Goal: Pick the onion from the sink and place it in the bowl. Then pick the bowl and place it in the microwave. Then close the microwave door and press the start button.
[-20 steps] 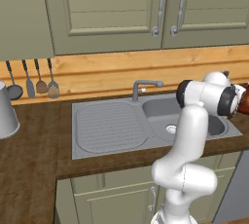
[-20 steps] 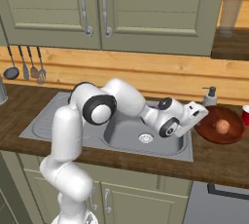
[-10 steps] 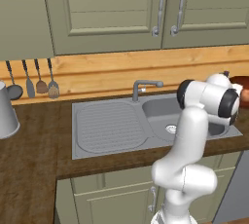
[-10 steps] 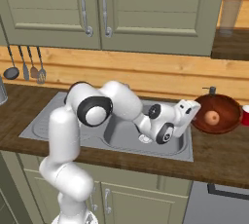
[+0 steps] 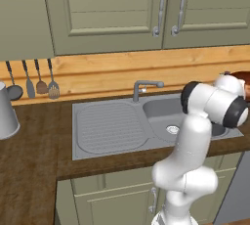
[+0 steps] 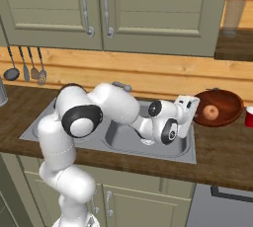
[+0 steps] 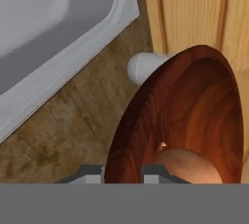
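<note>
At the far left of the tabletop [image 5: 29, 165] stands a grey metal container [image 5: 7, 116], and four dark kitchen utensils [image 5: 30, 78] hang on the wooden backsplash above it. Next comes the sink [image 5: 105, 126], its ribbed drainboard to the left, its rounded basin to the right, and the curved faucet [image 5: 145, 88] at the back edge between them. The white arm reaches across the basin toward the right end of the tabletop.

There the gripper [image 6: 187, 116] has its jaws narrowly set, closed over the near rim of the bowl [image 6: 225, 108]; in the hand view the rim runs between the two fingertips [image 7: 92, 174]. The bowl appears lifted and tilted off the tabletop just right of the sink's right edge, though the angle makes that hard to judge. The onion [image 6: 211, 112] sits inside the bowl, against its lower side. A small white cylinder [image 7: 141, 66] stands by the wall behind the bowl, and a red cup [image 6: 248, 117] is at the far right edge.
</note>
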